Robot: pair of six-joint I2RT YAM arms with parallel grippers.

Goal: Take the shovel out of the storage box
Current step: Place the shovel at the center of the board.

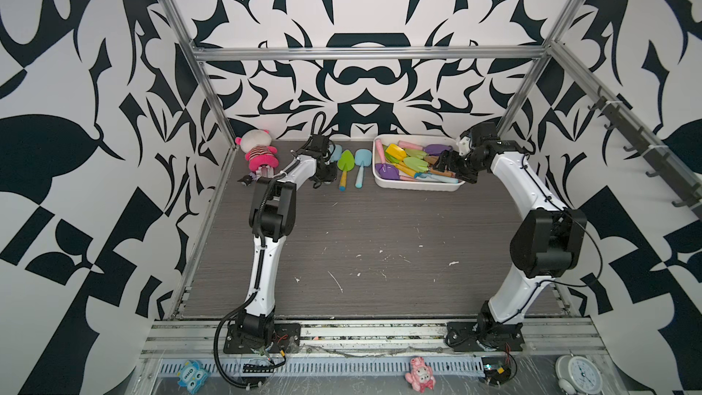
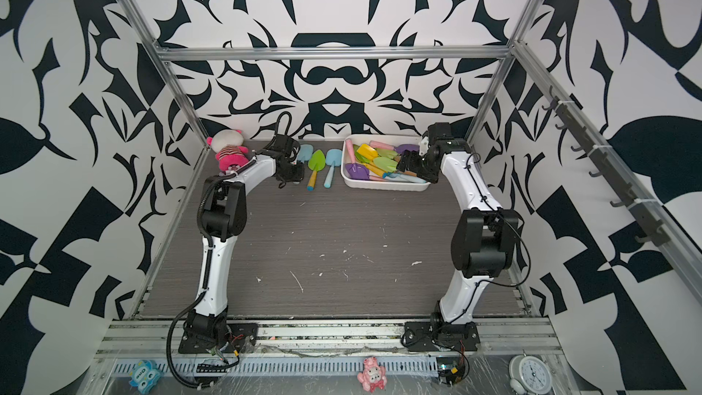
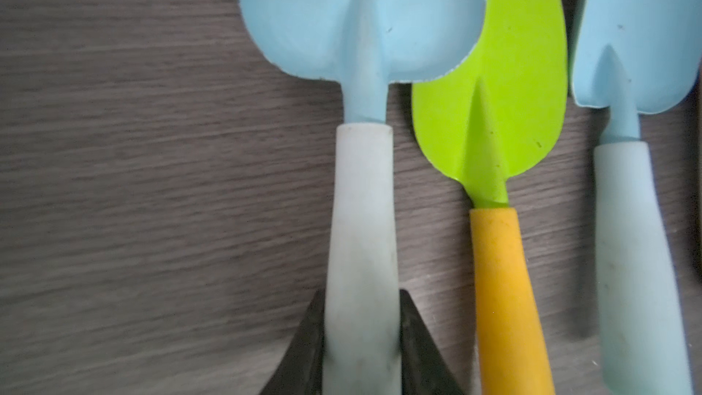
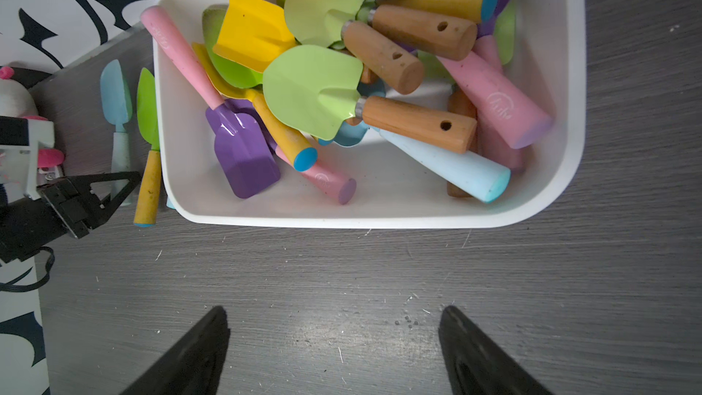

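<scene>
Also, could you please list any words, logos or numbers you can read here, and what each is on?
No text reads for certain.
Pink shovel handle: white script logo, illegible.
Blue owl figure: dark letters, perhaps "omo", blurred.
Alarm clock: dial numerals too small.

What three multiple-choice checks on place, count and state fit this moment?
1. On the table, the storage box stands: A at the near edge; B at the far edge, by the right gripper; C dead centre.
2. Shovels lying outside the box: A one; B three; C five.
3. The left gripper is: A open; B shut on the green shovel; C shut on a blue shovel.
B: seen in both top views. B: two blue, one green shovel. C: fingers pinch its pale handle.
</scene>
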